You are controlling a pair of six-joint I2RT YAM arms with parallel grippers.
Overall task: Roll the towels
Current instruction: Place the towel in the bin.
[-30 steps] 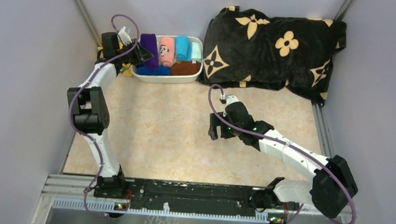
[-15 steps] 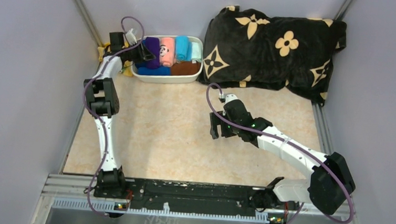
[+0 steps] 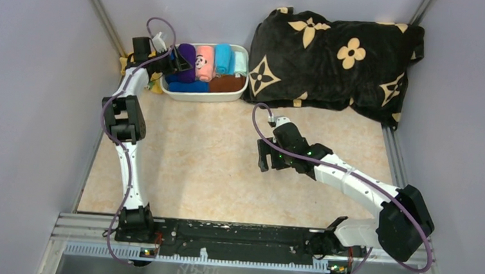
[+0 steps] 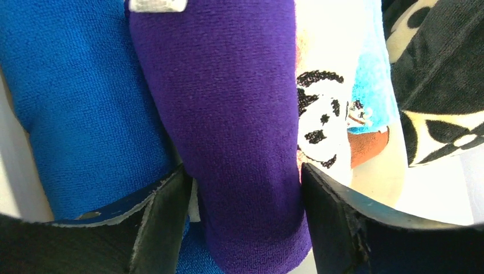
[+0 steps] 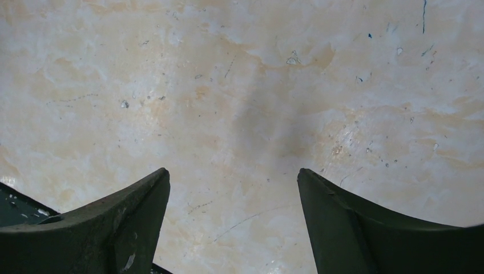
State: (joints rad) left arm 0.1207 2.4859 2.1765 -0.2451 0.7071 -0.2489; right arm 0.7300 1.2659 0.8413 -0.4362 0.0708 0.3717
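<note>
Arm on the left stretches to the white basket (image 3: 237, 90) at the back; left gripper (image 4: 244, 177) straddles the purple towel (image 4: 228, 114), fingers (image 4: 160, 228) against both its sides, squeeze impossible to tell. Panda towel (image 3: 204, 62) lies just beside. Right gripper (image 5: 233, 177) hangs spread above the table (image 5: 228, 85)

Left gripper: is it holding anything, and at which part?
Impossible to tell if it's holding anything. The left gripper straddles the rolled purple towel across the end nearest its camera. The right gripper holds nothing.

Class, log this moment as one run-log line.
left gripper: straddling rolled deep purple towel in white basket, grip unclear | right gripper: open, empty, over beige marbled tabletop
</note>
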